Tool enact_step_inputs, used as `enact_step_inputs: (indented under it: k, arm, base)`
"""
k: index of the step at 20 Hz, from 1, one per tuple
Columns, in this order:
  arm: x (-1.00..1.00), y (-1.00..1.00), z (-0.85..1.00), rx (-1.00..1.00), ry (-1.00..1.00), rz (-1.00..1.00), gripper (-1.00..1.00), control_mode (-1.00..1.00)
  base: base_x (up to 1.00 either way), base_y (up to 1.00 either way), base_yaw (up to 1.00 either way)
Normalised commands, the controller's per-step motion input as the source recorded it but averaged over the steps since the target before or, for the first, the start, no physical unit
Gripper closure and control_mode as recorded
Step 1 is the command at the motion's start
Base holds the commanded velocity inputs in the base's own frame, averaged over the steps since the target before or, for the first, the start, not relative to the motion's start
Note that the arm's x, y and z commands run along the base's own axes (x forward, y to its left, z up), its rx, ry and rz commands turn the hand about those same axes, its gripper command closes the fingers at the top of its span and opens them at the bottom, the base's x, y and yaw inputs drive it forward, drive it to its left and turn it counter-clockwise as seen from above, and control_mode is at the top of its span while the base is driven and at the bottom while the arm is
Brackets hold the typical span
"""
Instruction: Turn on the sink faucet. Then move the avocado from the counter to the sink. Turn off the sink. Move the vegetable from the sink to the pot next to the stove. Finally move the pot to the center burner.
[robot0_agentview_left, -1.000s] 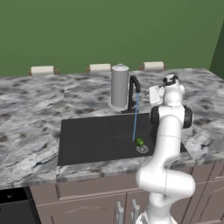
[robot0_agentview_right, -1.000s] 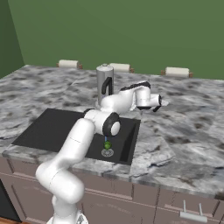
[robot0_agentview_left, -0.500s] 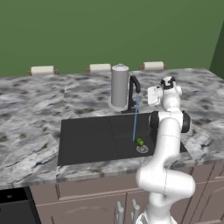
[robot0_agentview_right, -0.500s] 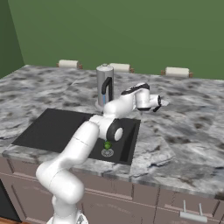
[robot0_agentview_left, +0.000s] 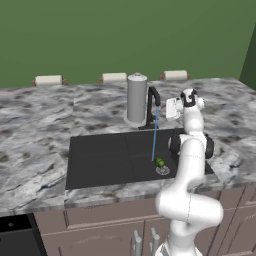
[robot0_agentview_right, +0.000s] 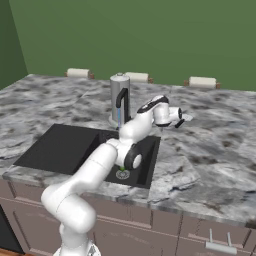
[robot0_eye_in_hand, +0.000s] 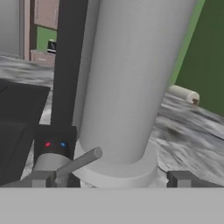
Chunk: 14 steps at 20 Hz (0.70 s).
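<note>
Water runs in a thin blue stream (robot0_agentview_left: 154, 136) from the black sink faucet (robot0_agentview_left: 151, 104) into the black sink (robot0_agentview_left: 100, 160). The avocado (robot0_agentview_left: 160, 162) lies in the basin by the silver drain (robot0_agentview_left: 163, 170), and it is partly behind my arm as avocado (robot0_agentview_right: 121, 168). My gripper (robot0_agentview_left: 168, 109) hovers over the counter (robot0_agentview_left: 45, 125) just right of the faucet, open and holding nothing. In the hand view my gripper (robot0_eye_in_hand: 111, 179) faces the faucet's post (robot0_eye_in_hand: 69, 65), its short grey lever (robot0_eye_in_hand: 79, 161) and its base with red and blue dots. The pot and the stove are out of view.
A tall grey canister (robot0_agentview_left: 136, 98) stands right behind the faucet, looming large as the canister (robot0_eye_in_hand: 131, 78) in the hand view. Three paper rolls (robot0_agentview_left: 114, 77) line the back of the counter against the green wall. Brown cabinets run below.
The hand has dropped and swung left toward the faucet's base. The water keeps running and the avocado has stayed in the sink.
</note>
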Motion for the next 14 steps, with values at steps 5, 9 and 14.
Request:
enact_step_inputs:
  k: [5, 9, 14]
  arm:
    - [0.00, 0.05, 0.00, 0.00, 0.00, 0.09, -1.00, -1.00]
    - [0.00, 0.09, 0.00, 0.00, 0.00, 0.10, -1.00, -1.00]
    - [0.00, 0.11, 0.00, 0.00, 0.00, 0.11, -1.00, -1.00]
  base:
    - [0.00, 0.00, 0.00]
    - [0.00, 0.00, 0.00]
    - [0.00, 0.00, 0.00]
